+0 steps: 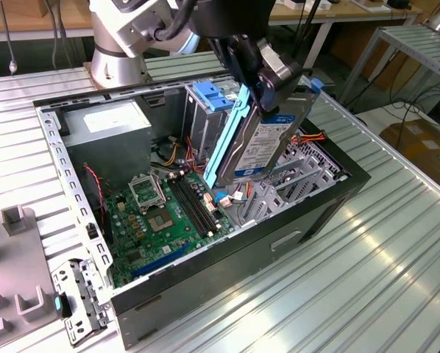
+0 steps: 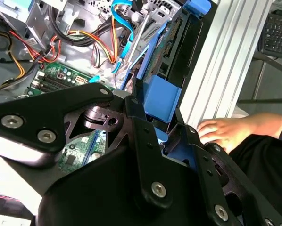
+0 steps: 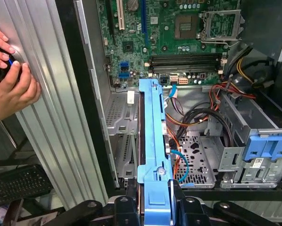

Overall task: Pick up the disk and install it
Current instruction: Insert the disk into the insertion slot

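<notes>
The disk [image 1: 268, 143] hangs in the air over the open computer, tipped steeply on edge. Its label faces the exterior view's right, and one light blue side rail runs down the edge toward the exterior view's left. Its lower end dips inside the case, above the perforated metal bay floor; whether it touches anything there cannot be told.

The ribbed metal table [image 1: 352, 294] carries the computer case [image 1: 293, 235], which lies on its side with the panel off. The robot arm [image 1: 124, 29] reaches over it from the far side. Inside the case, the green motherboard [image 1: 157, 220] covers the floor toward the exterior view's left. The grey power supply [image 1: 106, 129] sits in the far corner. The blue-topped drive cage [image 1: 209, 103] stands just beside the disk. Red and yellow cables [image 1: 177, 156] curl between the cage and the board.

The gripper [image 1: 273, 92] holds the disk by its upper end. In the first wrist view the black fingers [image 3: 187, 212] are pinched on either side of the blue rail of the disk [image 3: 151, 141], which points down into the case. The second wrist view shows the gripper [image 2: 164, 141] clamped on the blue frame of the disk [image 2: 161, 101].

A person's hand [image 3: 11, 89] rests on the table outside the case wall. A dark keyboard [image 3: 18, 183] lies below the table edge.
</notes>
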Controlling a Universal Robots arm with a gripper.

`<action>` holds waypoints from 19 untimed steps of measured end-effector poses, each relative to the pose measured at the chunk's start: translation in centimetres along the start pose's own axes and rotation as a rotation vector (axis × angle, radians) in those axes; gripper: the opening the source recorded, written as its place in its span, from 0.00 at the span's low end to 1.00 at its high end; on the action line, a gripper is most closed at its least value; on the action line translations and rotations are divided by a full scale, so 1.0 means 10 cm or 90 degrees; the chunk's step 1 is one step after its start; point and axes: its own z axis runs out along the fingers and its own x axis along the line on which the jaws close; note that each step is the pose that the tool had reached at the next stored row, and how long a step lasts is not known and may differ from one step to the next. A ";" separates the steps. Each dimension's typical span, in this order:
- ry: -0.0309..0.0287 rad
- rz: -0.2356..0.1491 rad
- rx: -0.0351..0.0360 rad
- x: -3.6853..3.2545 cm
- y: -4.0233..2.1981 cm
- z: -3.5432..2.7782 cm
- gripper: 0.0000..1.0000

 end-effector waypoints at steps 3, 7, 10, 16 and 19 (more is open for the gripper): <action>0.0004 0.001 0.0033 -0.002 0.007 0.050 0.37; 0.0012 0.001 0.0126 -0.008 -0.038 0.107 0.37; 0.0013 0.001 0.0183 -0.015 -0.119 0.169 0.37; 0.0012 0.001 0.0224 -0.031 -0.296 0.341 0.37; 0.0012 0.001 0.0253 -0.044 -0.478 0.496 0.37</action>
